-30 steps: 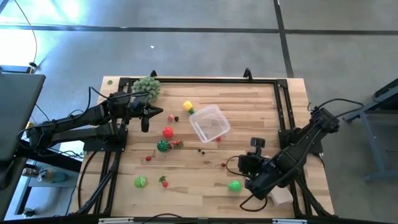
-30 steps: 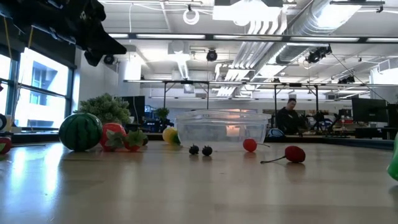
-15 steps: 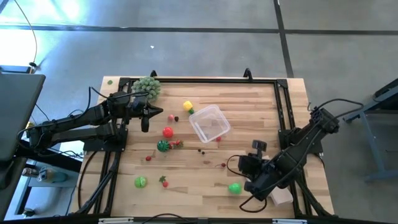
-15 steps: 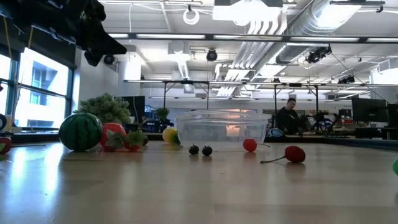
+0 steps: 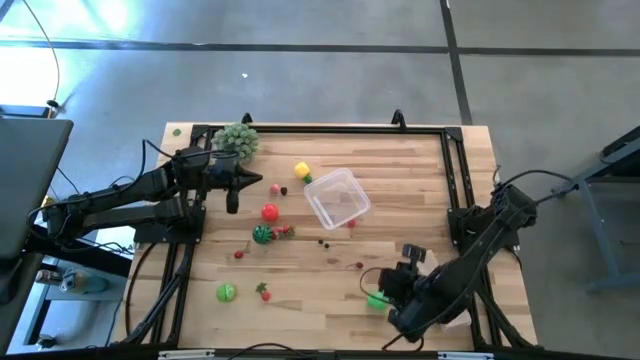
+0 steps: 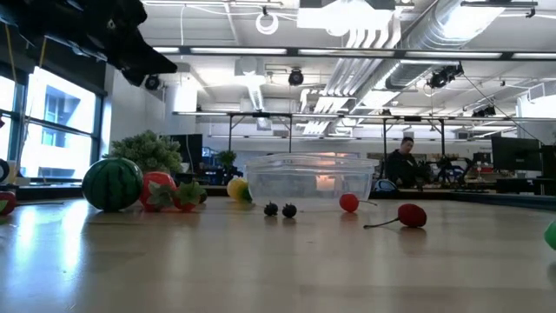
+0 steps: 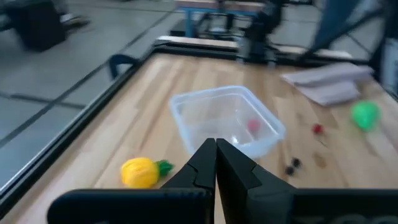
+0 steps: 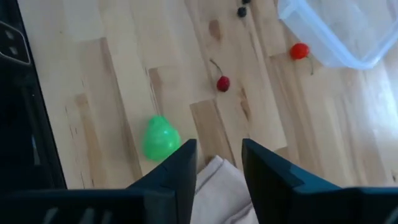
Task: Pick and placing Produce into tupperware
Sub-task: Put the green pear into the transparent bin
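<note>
The clear tupperware stands on the wooden table, right of centre toward the far side. Produce lies scattered around it: a yellow fruit, a red one, a small watermelon, a cherry and a green fruit. My right gripper hangs open near the table's front right, pointing steeply down, above the table just right of that green fruit. My left gripper is shut and empty, held above the table's far left, pointing level toward the tupperware.
A pale folded cloth lies under my right gripper, near the front right corner. A pale-green spiky plant sits at the far left. Another green fruit and a strawberry lie front left. A black frame edges the table.
My right gripper has moved toward the table's near edge and down, coming over the green fruit at the front right, which it now partly covers in the high view. The produce and the tupperware have stayed where they were.
</note>
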Robot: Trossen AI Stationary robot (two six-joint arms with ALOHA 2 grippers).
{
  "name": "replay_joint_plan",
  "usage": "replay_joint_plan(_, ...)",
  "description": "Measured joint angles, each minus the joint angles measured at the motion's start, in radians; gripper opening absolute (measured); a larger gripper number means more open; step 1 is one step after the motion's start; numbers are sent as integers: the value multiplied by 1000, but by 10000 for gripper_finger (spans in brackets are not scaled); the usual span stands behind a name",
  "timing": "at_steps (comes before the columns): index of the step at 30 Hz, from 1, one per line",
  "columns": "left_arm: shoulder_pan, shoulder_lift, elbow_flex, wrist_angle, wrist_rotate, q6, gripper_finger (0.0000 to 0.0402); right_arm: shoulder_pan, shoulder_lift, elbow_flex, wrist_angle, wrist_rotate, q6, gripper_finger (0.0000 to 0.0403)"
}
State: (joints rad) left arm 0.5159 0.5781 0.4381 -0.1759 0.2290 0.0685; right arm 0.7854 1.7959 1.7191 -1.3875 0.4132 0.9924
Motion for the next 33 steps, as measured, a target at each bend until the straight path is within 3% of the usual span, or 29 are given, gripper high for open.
replay_joint_plan(4,-1,0,0,-16,77,46,1,1,42,0,10,-26,32,134)
replay_joint_plan(19,1,0,0,-89,67,56,1,-3,80,0,20,-108,178,179)
replay_joint_plan(27,1,0,0,-89,66,56,1,-45,147,0,17,-162,67,219)
replay_joint_plan(33,1,0,0,-89,66,56,1,-77,170,0,33,-170,-76,225)
